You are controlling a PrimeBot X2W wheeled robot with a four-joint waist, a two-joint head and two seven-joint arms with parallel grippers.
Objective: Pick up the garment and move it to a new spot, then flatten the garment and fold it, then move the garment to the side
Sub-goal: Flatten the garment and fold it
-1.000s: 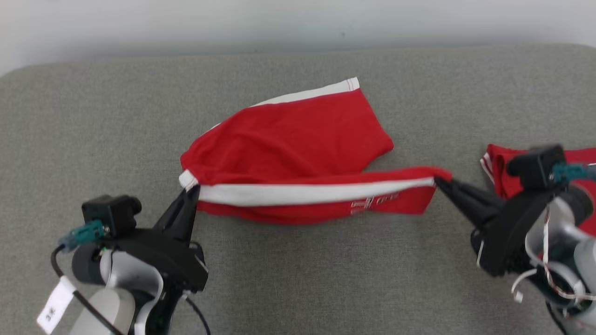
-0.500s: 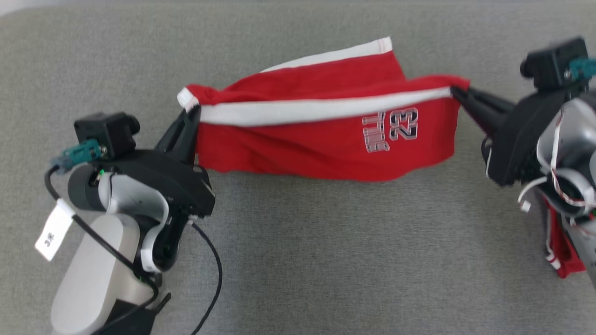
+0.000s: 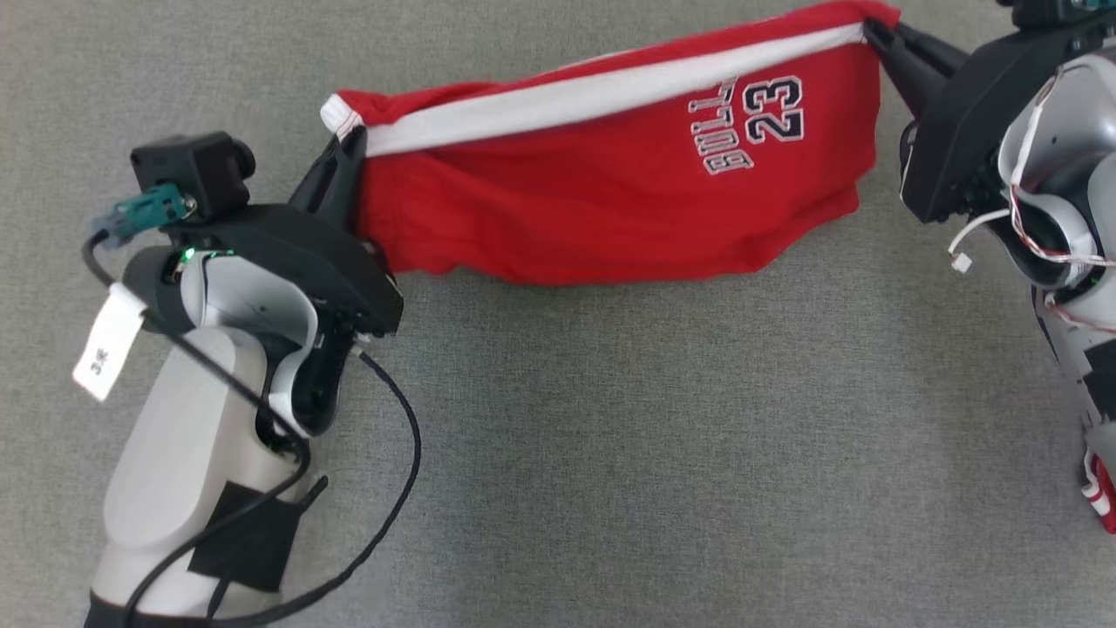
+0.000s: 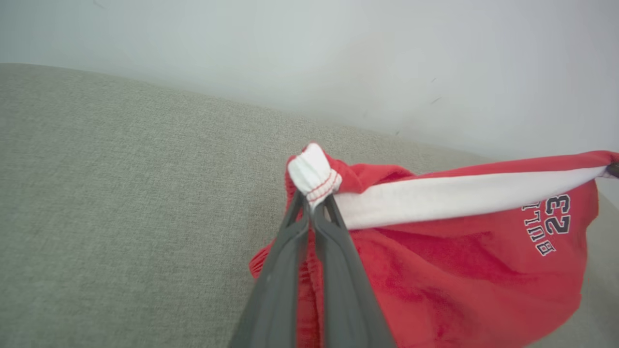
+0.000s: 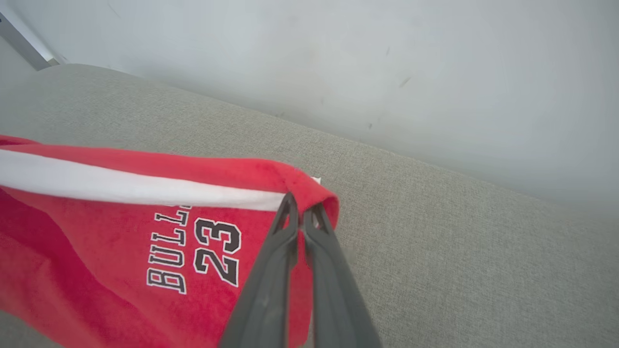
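A pair of red shorts [image 3: 610,192] with a white side stripe and a "BULLS 23" print hangs stretched between my two grippers, only the held edge lifted above the grey padded surface [image 3: 610,453]. My left gripper [image 3: 349,148] is shut on the white waistband corner [image 4: 313,174] at the shorts' left end. My right gripper [image 3: 872,35] is shut on the red hem corner [image 5: 309,191] at the right end. The lower part of the shorts [image 4: 459,290] sags loosely below the taut stripe. In the right wrist view the print [image 5: 198,256] sits just left of my fingers [image 5: 271,290].
Another red and white garment [image 3: 1100,488] peeks out at the right edge under my right arm. A pale wall [image 5: 338,58] rises behind the far edge of the grey surface. A black cable [image 3: 392,488] loops off my left forearm.
Both grippers have kept hold of the shorts and pulled them taut, so the printed side hangs open. The head camera has tilted down, shifting the whole picture.
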